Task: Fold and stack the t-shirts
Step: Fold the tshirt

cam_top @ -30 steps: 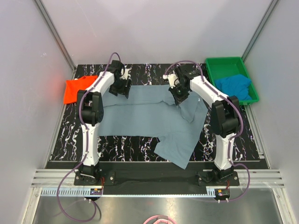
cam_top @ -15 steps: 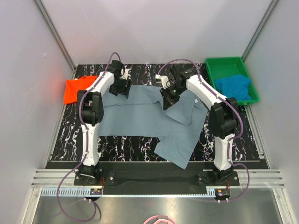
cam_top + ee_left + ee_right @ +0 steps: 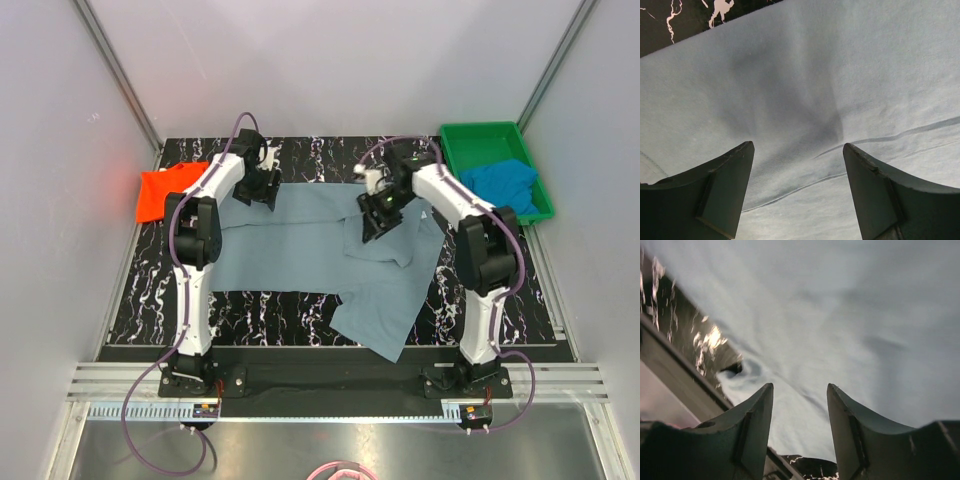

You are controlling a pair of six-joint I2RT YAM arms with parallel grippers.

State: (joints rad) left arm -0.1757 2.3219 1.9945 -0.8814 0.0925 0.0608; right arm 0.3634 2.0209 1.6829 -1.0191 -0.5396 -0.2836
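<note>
Spread open above the grey shirt (image 3: 300,250) on the table (image 3: 260,305), holding nothing (left gripper (image 3: 797,150), right gripper (image 3: 800,390)).

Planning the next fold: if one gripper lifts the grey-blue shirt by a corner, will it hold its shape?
Probably not: the grey-blue shirt lies creased with soft folds, so it likely droops. It looks thin, so probably light, bunching if pushed.
</note>
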